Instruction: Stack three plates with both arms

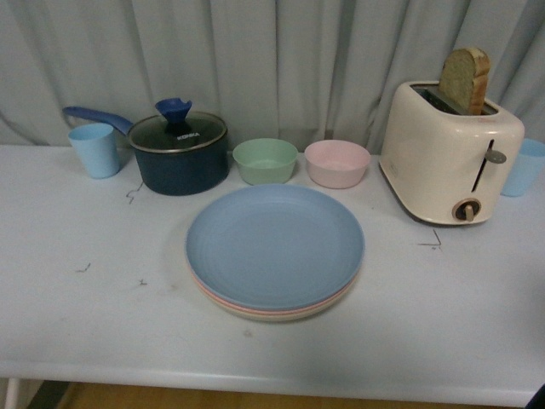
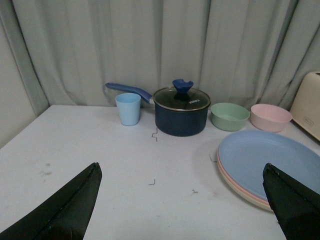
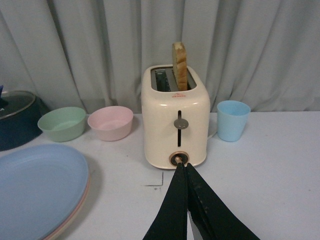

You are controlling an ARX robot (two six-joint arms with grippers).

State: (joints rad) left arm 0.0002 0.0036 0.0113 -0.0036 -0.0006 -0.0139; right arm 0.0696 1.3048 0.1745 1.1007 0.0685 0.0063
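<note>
Judging the stack finished, with the light blue plate [image 1: 274, 245] topmost at six o'clock of the green bowl [image 1: 265, 160], the spread left gripper [image 2: 182, 200] and closed, empty right gripper [image 3: 187, 200] were best kept clear.

Soft, even, slightly dim indoor light with a cool grey-blue cast in all three views. Short diffuse shadows only: beside the stacked matte round plates [image 1: 275, 247], under the cream toaster [image 3: 175, 120], beneath the dark blue lidded saucepan [image 2: 181, 112]. Small highlight on the glass lid, no harsh glare elsewhere. Mild softness and grain throughout. Black gripper jaws close to the wrist cameras, near-featureless silhouettes.
</note>
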